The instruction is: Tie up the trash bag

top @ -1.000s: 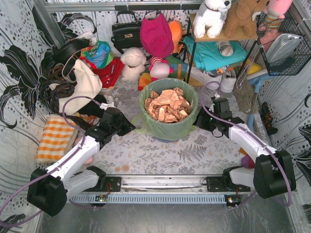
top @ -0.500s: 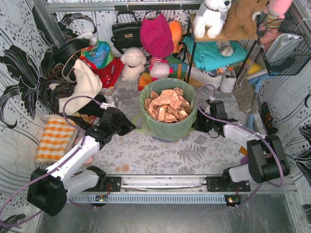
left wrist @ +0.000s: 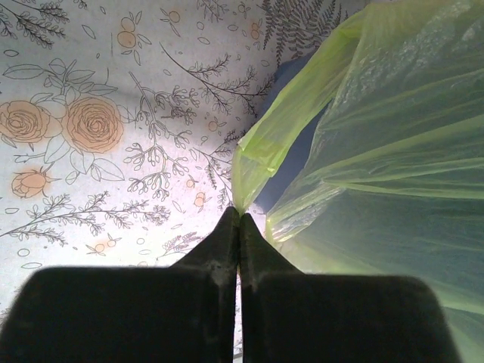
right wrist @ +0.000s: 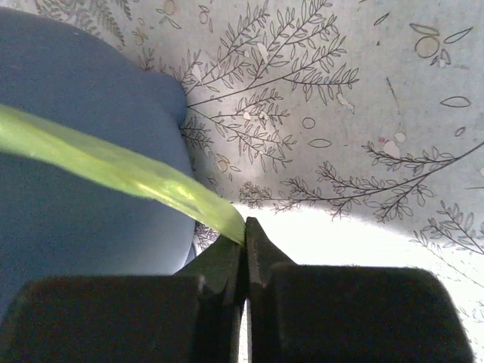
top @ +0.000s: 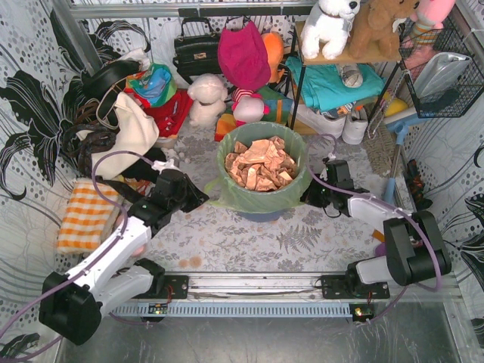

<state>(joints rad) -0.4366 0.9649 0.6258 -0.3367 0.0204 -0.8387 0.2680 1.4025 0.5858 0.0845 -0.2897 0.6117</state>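
Note:
The trash bag (top: 261, 193), thin light-green plastic full of crumpled brown paper, lines a blue-grey bin (top: 265, 215) at the table's middle. My left gripper (top: 203, 201) sits at the bag's left side, shut on a pulled-out flap of the green film (left wrist: 253, 155); the fingertips (left wrist: 227, 231) pinch its tip. On the bag's right side my right gripper (top: 308, 198) is shut on a stretched strip of the bag (right wrist: 128, 174), which ends between its jaws (right wrist: 245, 225), beside the bin wall (right wrist: 76, 227).
A metal shelf (top: 340, 68) with plush toys and cloths stands behind right. Bags, a pink cap and soft toys (top: 208, 98) crowd the back. An orange checked cloth (top: 87, 215) lies at left. A wire basket (top: 446, 68) hangs at right.
Both grippers have closed on the bag's edges. The right gripper lowered at the bin's side; the left arm shifted slightly toward the bag.

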